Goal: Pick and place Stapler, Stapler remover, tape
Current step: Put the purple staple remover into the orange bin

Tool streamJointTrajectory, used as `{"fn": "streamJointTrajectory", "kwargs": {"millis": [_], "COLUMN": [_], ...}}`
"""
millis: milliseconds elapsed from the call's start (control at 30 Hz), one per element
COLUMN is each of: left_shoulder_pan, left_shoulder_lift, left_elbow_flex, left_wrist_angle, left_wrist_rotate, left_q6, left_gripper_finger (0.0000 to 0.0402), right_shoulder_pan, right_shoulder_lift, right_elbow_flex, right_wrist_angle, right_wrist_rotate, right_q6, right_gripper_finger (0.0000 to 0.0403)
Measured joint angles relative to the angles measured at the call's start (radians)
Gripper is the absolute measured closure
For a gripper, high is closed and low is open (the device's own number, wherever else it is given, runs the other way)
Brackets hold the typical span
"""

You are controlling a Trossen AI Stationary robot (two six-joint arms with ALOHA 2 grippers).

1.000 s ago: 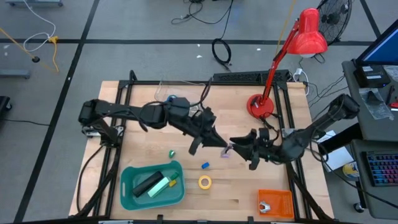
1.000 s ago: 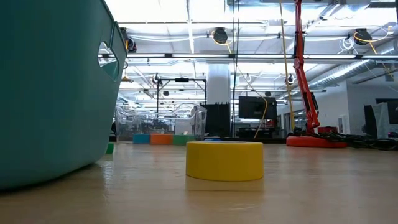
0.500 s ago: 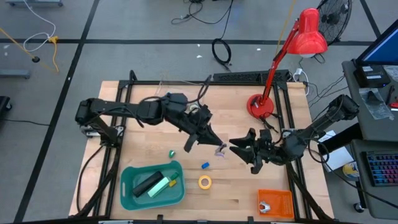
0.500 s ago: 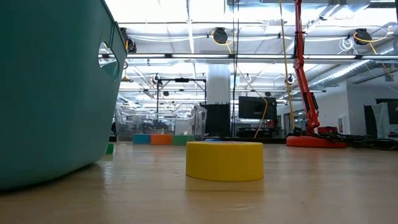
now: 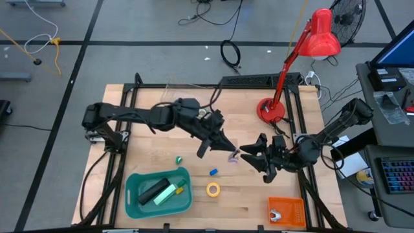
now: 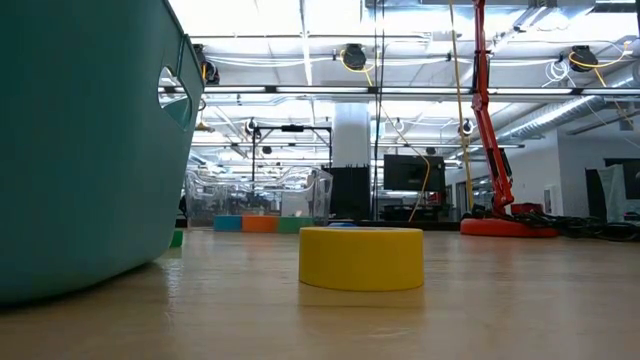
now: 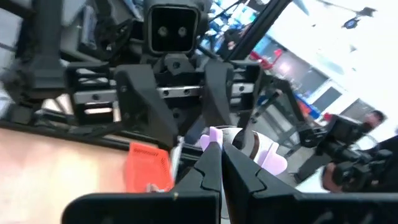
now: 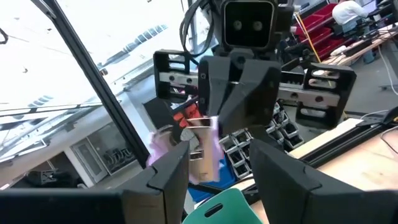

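Item: a small pale-lilac and white object (image 5: 233, 156), probably the staple remover, though its exact form is hard to make out, pinched between the tips of the left claw (image 5: 231, 153) above the middle of the wooden counter (image 5: 155, 136), well apart from the teal bin (image 5: 132, 194). In the left wrist view the left claw (image 7: 222, 163) is closed tight on the lilac piece (image 7: 249, 146), most of which is hidden by the fingers. The right claw (image 5: 254, 157) faces it from the red lamp's (image 5: 284, 77) side, its jaws spread wide around nothing and just beside the item; in the right wrist view the right claw (image 8: 214, 165) frames the lilac piece (image 8: 186, 146), which is blurred. Yellow tape roll (image 5: 213, 189): a ring lying flat on the counter just beside the teal bin; from the low view it appears as a solid yellow cylinder (image 6: 361, 258). Small green bit (image 5: 177, 158) and blue bit (image 5: 213, 172) lie near the bin, too small to identify. The teal bin holds a black stapler (image 5: 154, 189) and a light-green item (image 5: 169, 192). An orange tray (image 5: 294, 206) at the counter's near edge holds a white piece (image 5: 276, 215), shape unclear.
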Motion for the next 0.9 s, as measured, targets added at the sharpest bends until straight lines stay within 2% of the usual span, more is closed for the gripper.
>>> {"fn": "streamJointTrajectory", "kwargs": {"millis": [267, 367, 600, 767, 900], "left_shoulder_pan": [0.012, 0.015, 0.013, 0.018, 0.030], "left_shoulder_lift": [0.022, 0.022, 0.022, 0.022, 0.022], "left_elbow_flex": [0.000, 0.000, 0.000, 0.000, 0.000], "left_wrist_angle": [0.052, 0.050, 0.039, 0.038, 0.036], "left_wrist_rotate": [0.015, 0.022, 0.037, 0.055, 0.056], "left_q6": [-0.026, -0.028, -0.030, -0.036, -0.066], "left_gripper_finger": [0.0401, 0.0401, 0.0401, 0.0401, 0.0382], "right_shoulder_pan": [0.000, 0.000, 0.000, -0.001, -0.001], "right_shoulder_lift": [0.005, 0.004, 0.004, 0.004, 0.004], "right_elbow_flex": [0.000, 0.000, 0.000, 0.000, 0.000], "right_wrist_angle": [0.000, 0.001, 0.000, 0.002, 0.008], "right_wrist_rotate": [0.001, 0.001, -0.016, -0.023, -0.021], "right_q6": [-0.001, -0.002, -0.037, -0.028, -0.013], "right_gripper_finger": [0.0255, 0.0288, 0.0392, 0.0395, 0.0400]}}
